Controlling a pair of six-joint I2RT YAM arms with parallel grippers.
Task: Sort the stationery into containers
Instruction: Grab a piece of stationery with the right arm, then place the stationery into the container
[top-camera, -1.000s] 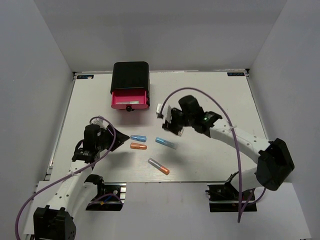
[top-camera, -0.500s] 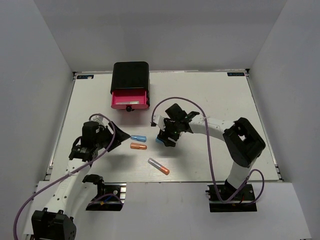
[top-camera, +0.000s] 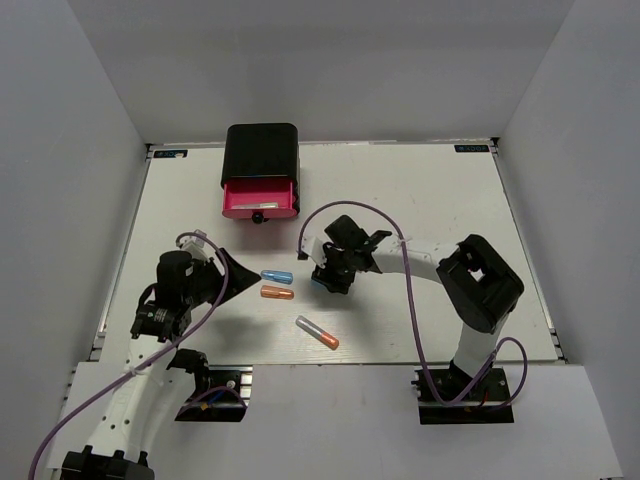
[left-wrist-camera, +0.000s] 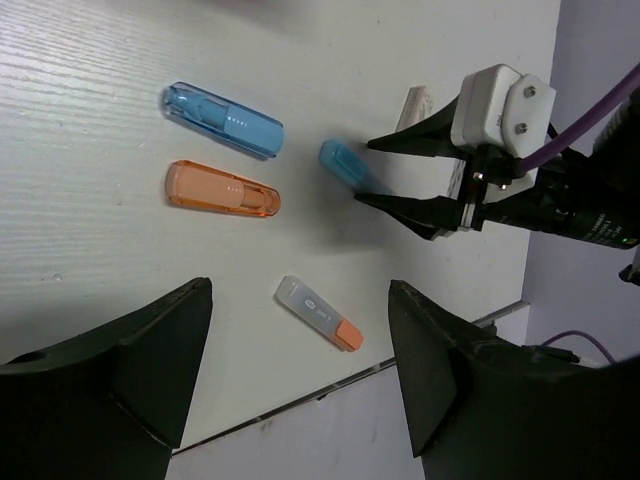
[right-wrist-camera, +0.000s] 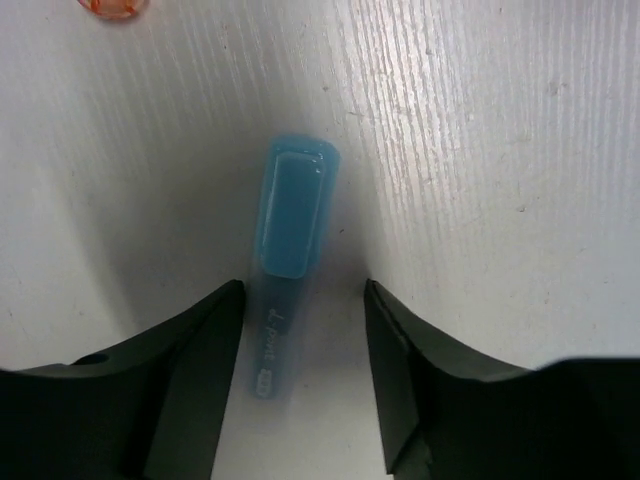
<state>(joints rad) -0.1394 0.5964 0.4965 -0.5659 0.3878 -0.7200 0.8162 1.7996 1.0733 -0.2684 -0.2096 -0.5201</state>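
Note:
The black box of pink drawers (top-camera: 261, 150) stands at the back, with one drawer (top-camera: 260, 197) pulled open. A blue pen (top-camera: 277, 276), an orange pen (top-camera: 277, 293) and a clear pen with an orange tip (top-camera: 317, 332) lie on the table. They show in the left wrist view as the blue pen (left-wrist-camera: 222, 120), the orange pen (left-wrist-camera: 222, 189) and the clear pen (left-wrist-camera: 318, 312). My right gripper (top-camera: 328, 277) is open and low, with a finger on each side of a clear blue-tipped pen (right-wrist-camera: 290, 230), closer to its left finger. My left gripper (top-camera: 240, 275) is open and empty, left of the pens.
A small pale object lies in the open drawer (top-camera: 258, 204). The table's near edge (left-wrist-camera: 420, 355) runs just beyond the orange-tipped pen. The right arm's purple cable (top-camera: 400, 240) loops above the table.
My right gripper has moved down, from above to around the blue-tipped pen. My left arm has drawn back slightly toward the left.

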